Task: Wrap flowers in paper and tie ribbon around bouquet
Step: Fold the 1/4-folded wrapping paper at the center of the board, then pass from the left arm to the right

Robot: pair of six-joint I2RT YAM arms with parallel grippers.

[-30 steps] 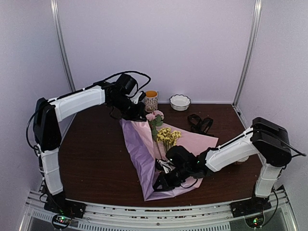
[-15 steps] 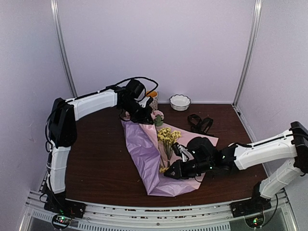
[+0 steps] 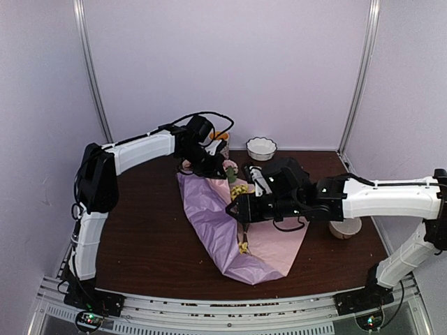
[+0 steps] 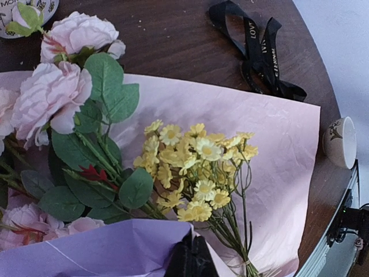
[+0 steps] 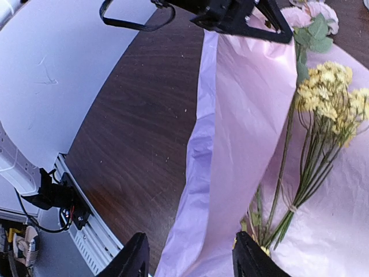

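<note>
Wrapping step, tying not begun. My left end effector (image 5: 242,17) clamped on paper (image 3: 209,216) edge beside rose heads. My right end effector (image 5: 190,257) parted, empty, above raised flap; flowers (image 5: 323,98) just beside. Next, probably: pinch flap, fold over stems. Ribbon (image 4: 259,52) lies beyond the flowers, on bench.

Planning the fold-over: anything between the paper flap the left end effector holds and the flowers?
No: the right end effector hangs open above the flap, not between the flowers and the paper pinched by the left end effector.
</note>
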